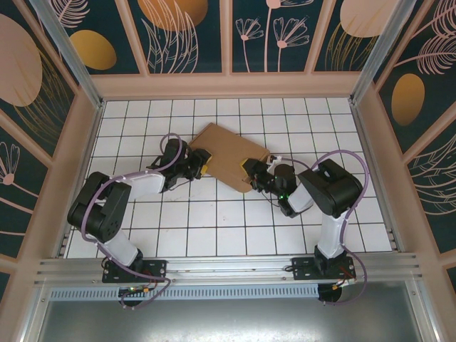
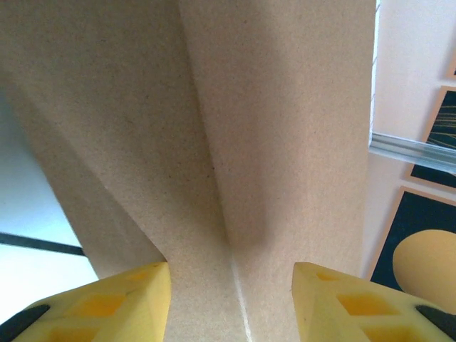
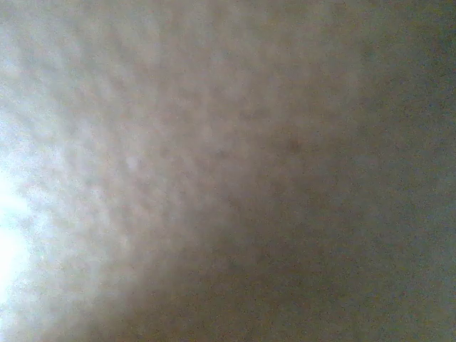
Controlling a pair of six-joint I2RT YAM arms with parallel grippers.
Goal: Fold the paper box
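Observation:
The paper box point(image 1: 229, 153) is a flat brown cardboard piece lying askew on the white tiled floor, between the two arms. My left gripper point(image 1: 201, 164) is at its left edge. In the left wrist view its yellow fingers point(image 2: 114, 303) stand wide apart, and my left gripper point(image 2: 231, 271) faces a creased cardboard face point(image 2: 214, 142) that spreads past both fingers. My right gripper point(image 1: 251, 171) is at the box's lower right edge, one yellow finger lying over the cardboard. The right wrist view is blurred brown cardboard point(image 3: 235, 178) pressed close to the lens, and its fingers are hidden.
The white tiled floor point(image 1: 214, 221) is walled by a pink frame with dark floral panels point(image 1: 185, 35) on the back and sides. A metal rail point(image 1: 228, 267) runs along the near edge by the arm bases.

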